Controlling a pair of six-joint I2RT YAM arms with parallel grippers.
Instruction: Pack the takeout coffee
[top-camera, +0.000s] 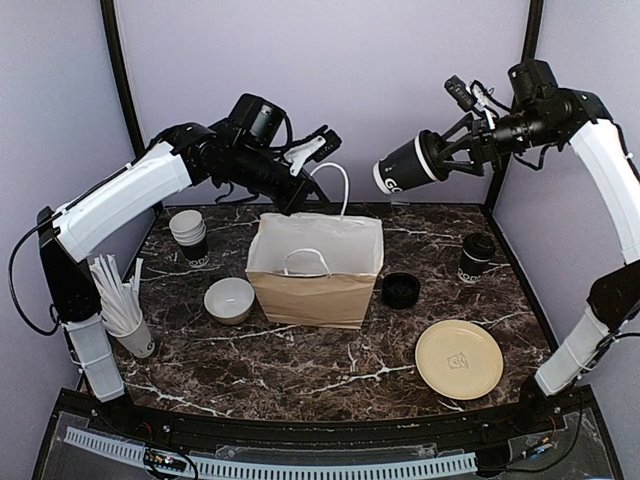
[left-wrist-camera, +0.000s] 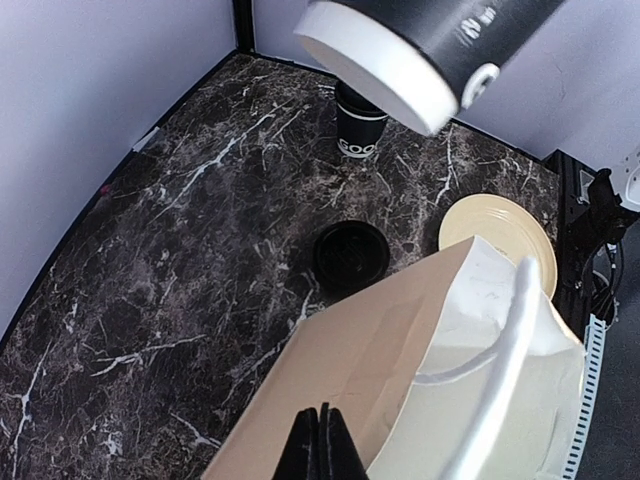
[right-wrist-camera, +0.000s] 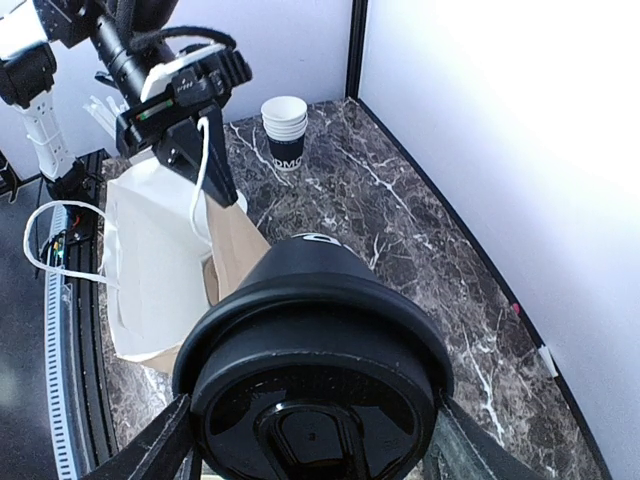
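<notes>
Coffee cup (top-camera: 405, 168), lidded, lies sideways in the air, clamped between the right pincer's (top-camera: 445, 155) wide-spread fingers; white letters "GO" show on its side. The second cup (top-camera: 477, 256) stands on the table (top-camera: 330, 360) below that pincer. The left pincer (top-camera: 303, 203), fingers together, is empty, just behind the paper bag's (top-camera: 315, 285) rear rim.

Left wrist view: held cup (left-wrist-camera: 440, 35) cut by top edge, hides lid of far cup (left-wrist-camera: 358, 135); bag (left-wrist-camera: 380, 350) cut by bottom edge.
</notes>
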